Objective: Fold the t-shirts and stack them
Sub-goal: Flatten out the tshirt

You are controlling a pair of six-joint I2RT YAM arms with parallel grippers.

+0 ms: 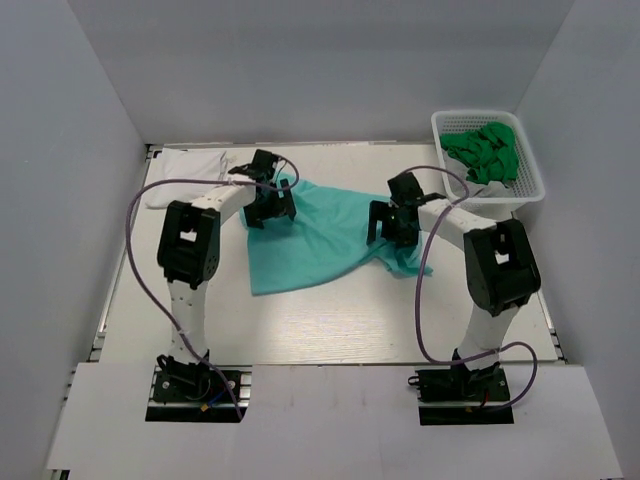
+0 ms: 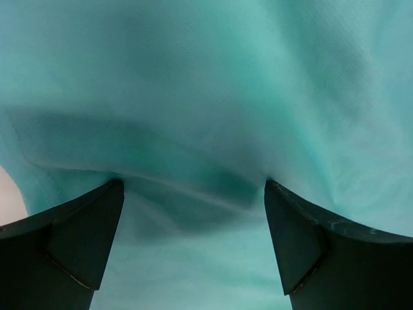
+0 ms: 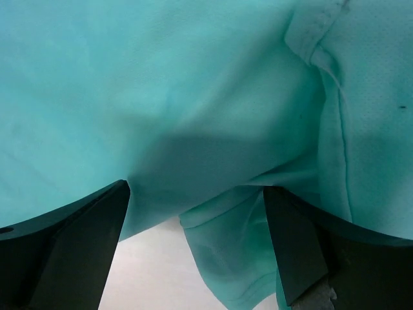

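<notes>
the table [image 1: 330, 320] is the biggest thing, and the teal t-shirt [image 1: 320, 240] lies on it in the middle, spread out but wrinkly and crooked. i think the job is at the start of folding this shirt: it is not folded yet. the left gripper [image 1: 268, 208] is low over the shirt's far left corner, its fingers wide apart, with only teal cloth under them [image 2: 193, 187]. the right gripper [image 1: 392, 225] is at the shirt's right edge, fingers wide apart too, over a hem and a bit of bare table [image 3: 197, 187]. next, each should pinch an edge and pull the shirt flat.

the white basket [image 1: 505, 196] sits at the far right with a green t-shirt [image 1: 485, 152] inside. a folded white t-shirt [image 1: 195, 165] lies at the far left, near the left gripper, so it could get bumped.
</notes>
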